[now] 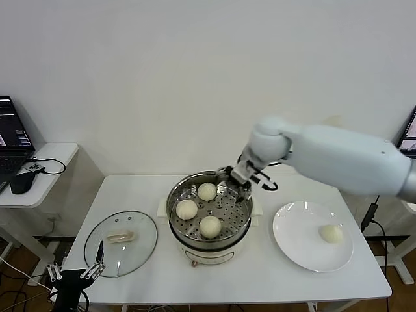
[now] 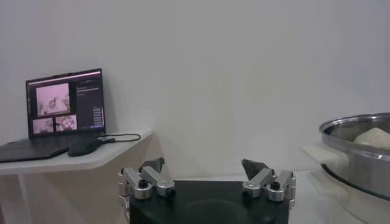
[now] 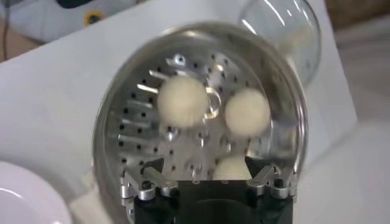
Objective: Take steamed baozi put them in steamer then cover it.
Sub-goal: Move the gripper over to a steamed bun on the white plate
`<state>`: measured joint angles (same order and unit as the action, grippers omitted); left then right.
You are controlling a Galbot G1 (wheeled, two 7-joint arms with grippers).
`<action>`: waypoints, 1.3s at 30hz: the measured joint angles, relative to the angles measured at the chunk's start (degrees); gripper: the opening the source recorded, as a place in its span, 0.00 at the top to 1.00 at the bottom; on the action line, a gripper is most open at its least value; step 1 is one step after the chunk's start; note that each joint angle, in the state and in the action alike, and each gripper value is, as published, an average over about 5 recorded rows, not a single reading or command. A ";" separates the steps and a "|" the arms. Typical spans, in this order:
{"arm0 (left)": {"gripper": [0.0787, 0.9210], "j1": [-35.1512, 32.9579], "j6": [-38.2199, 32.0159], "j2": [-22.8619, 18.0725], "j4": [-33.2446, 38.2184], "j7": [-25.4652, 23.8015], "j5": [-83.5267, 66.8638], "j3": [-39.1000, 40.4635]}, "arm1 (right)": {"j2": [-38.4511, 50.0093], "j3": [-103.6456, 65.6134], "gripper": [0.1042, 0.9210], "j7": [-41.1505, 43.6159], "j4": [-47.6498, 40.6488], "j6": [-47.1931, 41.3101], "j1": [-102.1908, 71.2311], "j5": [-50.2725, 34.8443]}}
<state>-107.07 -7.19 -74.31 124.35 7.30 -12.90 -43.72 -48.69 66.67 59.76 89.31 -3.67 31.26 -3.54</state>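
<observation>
The steamer (image 1: 179,195) stands at the table's middle with three steamed baozi in it (image 1: 207,191) (image 1: 186,208) (image 1: 210,226). My right gripper (image 1: 239,181) hangs over its back right rim. In the right wrist view this gripper (image 3: 204,167) is open, and one baozi (image 3: 231,167) lies on the perforated floor between its fingers, close to one of them. Two other baozi (image 3: 183,101) (image 3: 247,111) lie farther off. A fourth baozi (image 1: 331,233) sits on the white plate (image 1: 299,247). The cover (image 1: 140,250) lies flat to the steamer's left. My left gripper (image 1: 81,273) (image 2: 203,164) is open and empty, off the table's front left corner.
A side table (image 1: 55,153) at far left carries a laptop (image 2: 64,103) and a mouse (image 1: 21,182), with cables hanging. The steamer's rim (image 2: 359,131) shows at the edge of the left wrist view. Bare tabletop lies between the cover, the steamer and the plate.
</observation>
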 measured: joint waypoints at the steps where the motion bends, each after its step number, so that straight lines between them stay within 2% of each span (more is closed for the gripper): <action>1: 0.12 0.09 0.03 0.10 -0.02 -0.02 0.00 0.11 | 1.29 -0.50 0.12 0.02 0.24 -1.28 -0.27 -0.03; 8: 0.12 0.53 0.29 0.92 -0.11 -0.16 0.12 0.82 | 10.29 -4.74 0.12 0.67 0.86 -6.83 -4.41 1.68; 17: 0.12 0.95 0.94 1.13 -0.32 -0.27 0.74 1.43 | 18.69 -14.67 0.12 2.02 -1.39 -8.00 -17.09 8.08; 28: 0.12 1.03 1.11 0.93 -1.23 -0.29 0.93 1.47 | 21.52 -29.60 0.12 2.34 -7.02 -7.83 -35.44 16.50; 39: 0.12 0.99 1.25 0.87 -1.46 -0.33 1.03 1.56 | 21.02 -37.74 0.12 2.71 -11.83 -7.44 -46.13 22.04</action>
<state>-106.09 -5.94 -73.44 122.89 6.98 -11.86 -42.16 -27.67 28.93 62.48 77.48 -11.11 -14.87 18.50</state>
